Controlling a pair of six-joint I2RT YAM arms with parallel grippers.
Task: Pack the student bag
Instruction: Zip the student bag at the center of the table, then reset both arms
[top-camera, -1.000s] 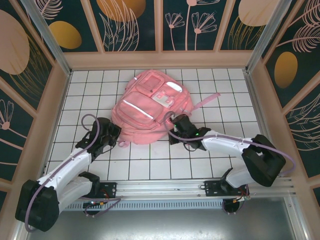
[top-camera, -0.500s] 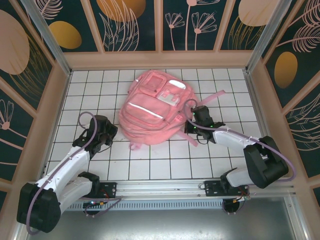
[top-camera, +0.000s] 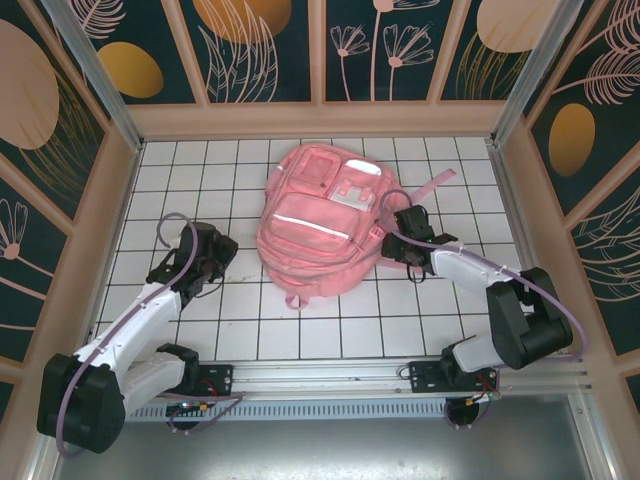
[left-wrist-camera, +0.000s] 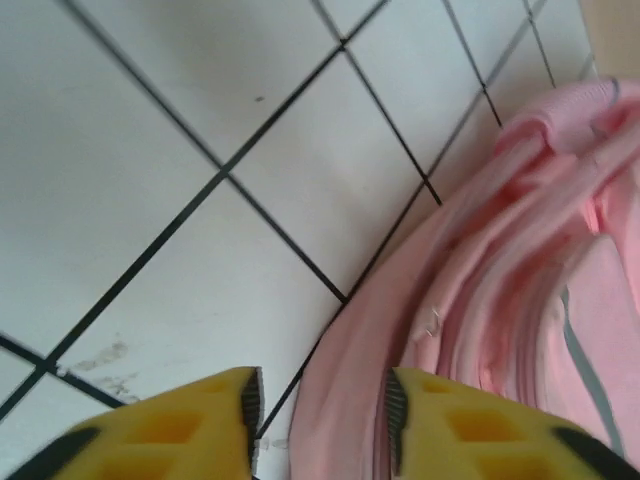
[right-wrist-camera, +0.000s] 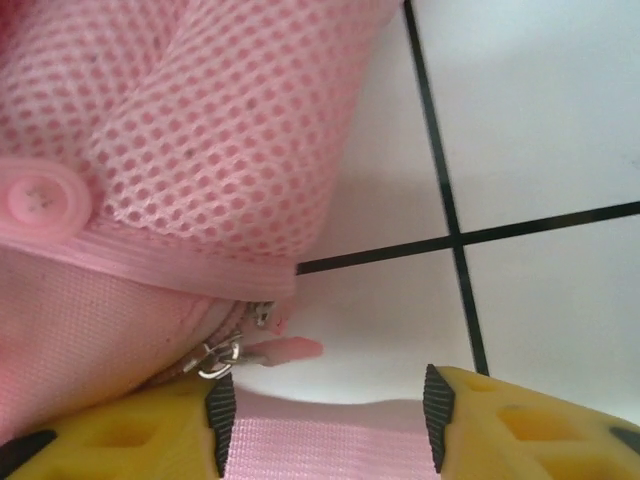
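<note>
The student bag (top-camera: 318, 225) is a big pink backpack lying front up in the middle of the white tiled table. My left gripper (top-camera: 230, 260) sits at its left edge. In the left wrist view the left gripper (left-wrist-camera: 322, 420) is open, with nothing between the yellow fingers, the bag lying beyond them. My right gripper (top-camera: 388, 243) is at the bag's right side. The right wrist view shows the right gripper (right-wrist-camera: 330, 420) open over a pink strap (right-wrist-camera: 330, 452), beside a zipper pull (right-wrist-camera: 280, 350) and a mesh pocket (right-wrist-camera: 200, 140).
Wooden walls (top-camera: 110, 200) with dark floral panels close in the table on the left, back and right. A metal rail (top-camera: 330, 375) runs along the near edge by the arm bases. One pink strap (top-camera: 420, 192) trails toward the back right; bare tiles (top-camera: 330, 330) lie in front of the bag.
The bag has slid and turned to the right. Both grippers, shut before, now stand open. The right gripper moved right and farther back; the left drew slightly left.
</note>
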